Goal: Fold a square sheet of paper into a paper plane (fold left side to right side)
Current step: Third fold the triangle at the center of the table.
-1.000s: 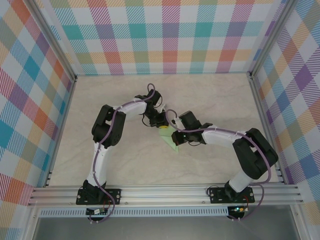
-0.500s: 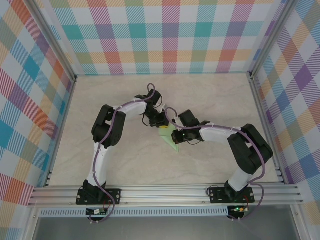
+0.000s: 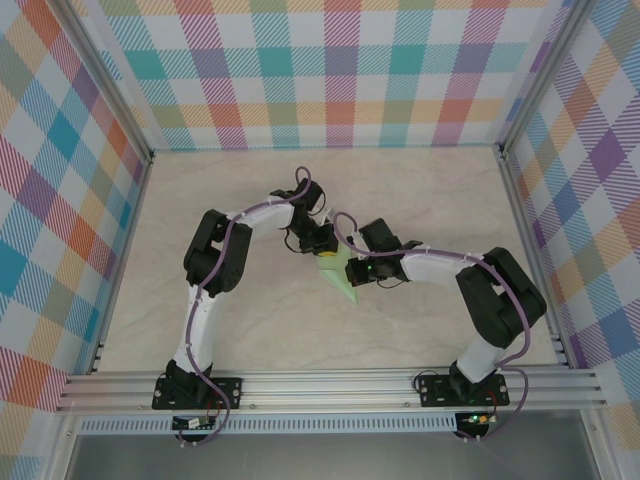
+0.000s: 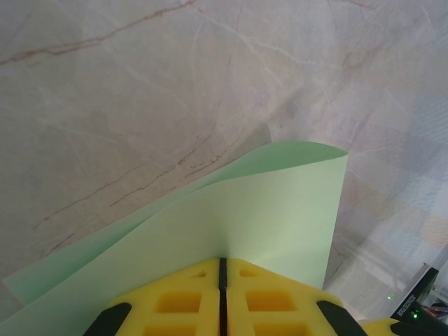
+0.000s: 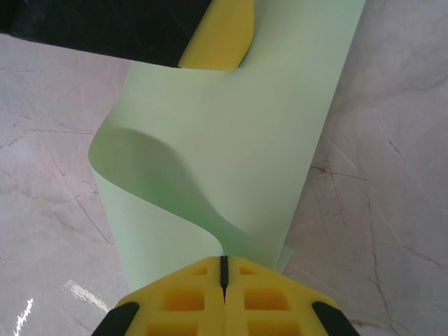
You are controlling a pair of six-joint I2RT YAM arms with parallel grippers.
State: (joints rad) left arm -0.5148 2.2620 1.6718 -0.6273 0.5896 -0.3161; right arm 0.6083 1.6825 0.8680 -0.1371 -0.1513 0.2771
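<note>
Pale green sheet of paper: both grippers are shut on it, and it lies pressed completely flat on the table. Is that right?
Not quite. The left gripper and the right gripper are both shut on the pale green sheet of paper, but it is not flat: the right wrist view shows it bowed in a loose, uncreased curl rising off the table.

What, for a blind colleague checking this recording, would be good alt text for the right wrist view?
The right hand, yellow fingers shut, pinches the near edge of a thin pale mint-green sheet of paper that bulges up in a loose, uncreased curl. The left hand grips the sheet's far end, over a marbled beige tabletop.
</note>
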